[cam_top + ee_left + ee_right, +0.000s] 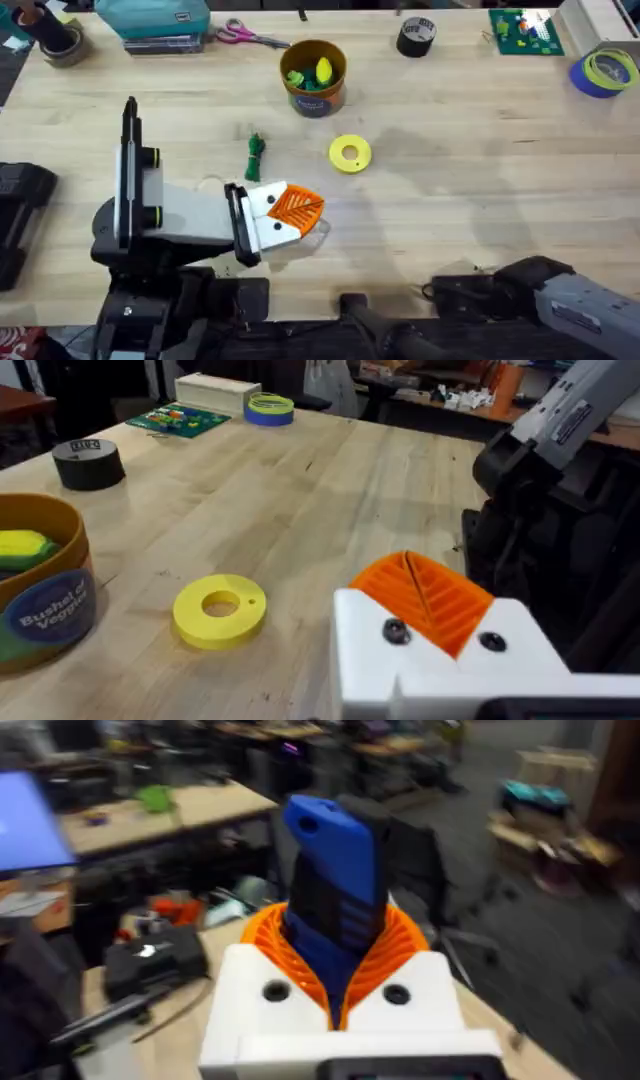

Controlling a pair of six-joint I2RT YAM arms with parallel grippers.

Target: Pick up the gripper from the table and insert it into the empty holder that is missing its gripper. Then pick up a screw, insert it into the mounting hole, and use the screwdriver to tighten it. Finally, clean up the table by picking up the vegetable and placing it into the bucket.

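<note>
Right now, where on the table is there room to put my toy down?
The biggest bare patch is the wood right of the yellow disc, below the black tape roll. It is crowded around the bucket, the vegetable and the left gripper. The far edge is busy too, with scissors and a green circuit board.

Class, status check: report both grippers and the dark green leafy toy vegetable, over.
Left gripper shut, empty. Right gripper shut on blue screwdriver. Vegetable on table, outside mustard-yellow bucket. Path clear.
</note>
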